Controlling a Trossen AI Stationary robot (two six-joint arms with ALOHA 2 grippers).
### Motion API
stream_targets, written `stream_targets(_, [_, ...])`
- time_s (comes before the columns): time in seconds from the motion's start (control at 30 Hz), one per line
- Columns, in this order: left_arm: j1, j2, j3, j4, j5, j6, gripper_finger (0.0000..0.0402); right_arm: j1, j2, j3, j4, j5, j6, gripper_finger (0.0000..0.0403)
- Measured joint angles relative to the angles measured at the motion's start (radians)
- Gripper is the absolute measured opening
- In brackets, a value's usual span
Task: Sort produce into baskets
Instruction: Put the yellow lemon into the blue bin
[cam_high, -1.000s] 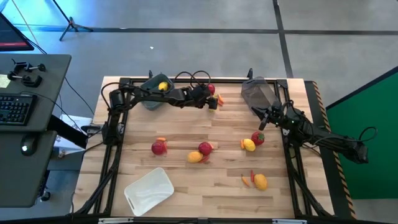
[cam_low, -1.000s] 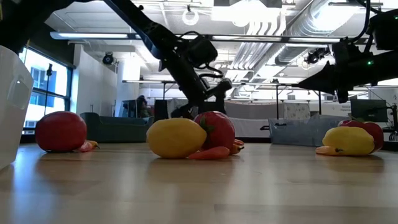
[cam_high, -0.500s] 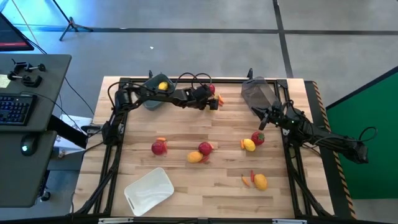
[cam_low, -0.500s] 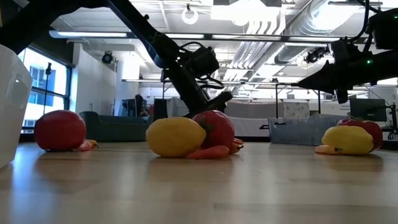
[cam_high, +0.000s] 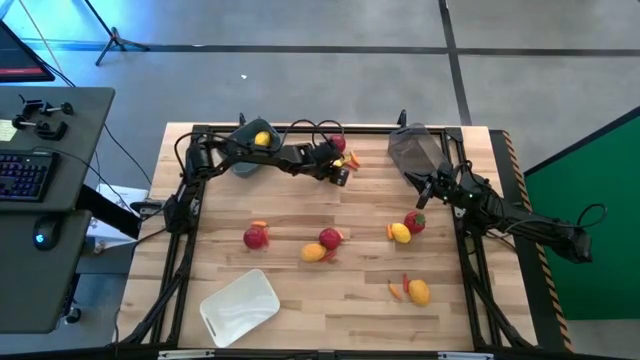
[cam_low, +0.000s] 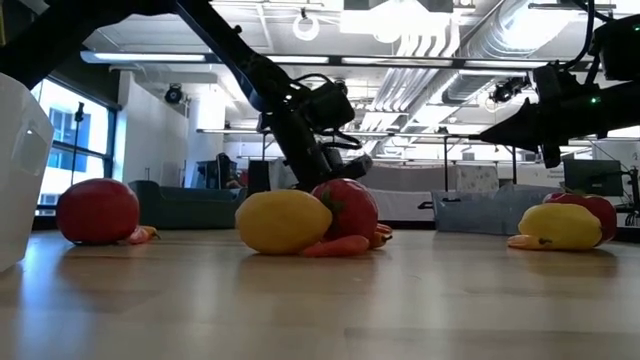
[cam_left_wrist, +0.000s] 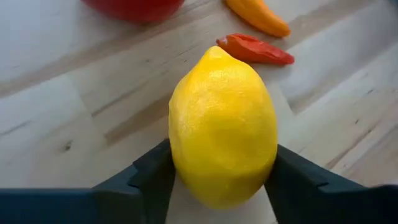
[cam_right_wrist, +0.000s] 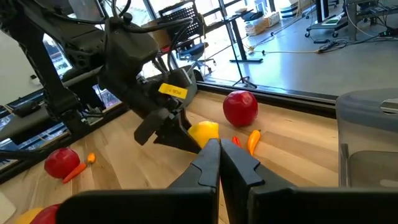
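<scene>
Left wrist view shows the left gripper (cam_left_wrist: 214, 186) clamped on a lemon (cam_left_wrist: 222, 127) at the table's far edge; beyond lie two peppers (cam_left_wrist: 255, 50). Its smooth skin could slip. The right gripper (cam_right_wrist: 219, 163) hovers closed, empty.

Evenly bright from overhead ceiling lights (cam_low: 400, 25). Soft shadows only on the table (cam_high: 330, 300). Window (cam_low: 75, 140) glare beyond. Blurred foreground wood in the low view; sharp close-up lemon (cam_left_wrist: 222, 127).
</scene>
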Motion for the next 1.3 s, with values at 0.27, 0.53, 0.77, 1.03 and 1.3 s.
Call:
stream_targets(0.27, [-0.001,-0.083,-0.002,-0.083,-0.005,0.1,0.0139,0.0,0.0,0.0,0.0,0.0,0.0,0.0])
stream_targets(0.53, [-0.006,-0.276,-0.008,-0.372,-0.161,0.093,0.0139,0.0,0.0,0.0,0.0,0.0,0.0,0.0])
stream_targets(0.77, [0.054,-0.506,-0.227,-0.407,-0.191,0.033,0.0139,0.0,0.0,0.0,-0.007,0.0,0.0,0.0])
stream_targets(1.03, [0.165,-0.759,-0.481,-0.423,-0.188,-0.033,0.0139,0.0,0.0,0.0,-0.008,0.0,0.0,0.0])
stream_targets(1.3, [0.318,-0.795,-0.555,-0.422,-0.112,0.189,0.0138,0.0,0.0,0.0,-0.008,0.001,0.0,0.0])
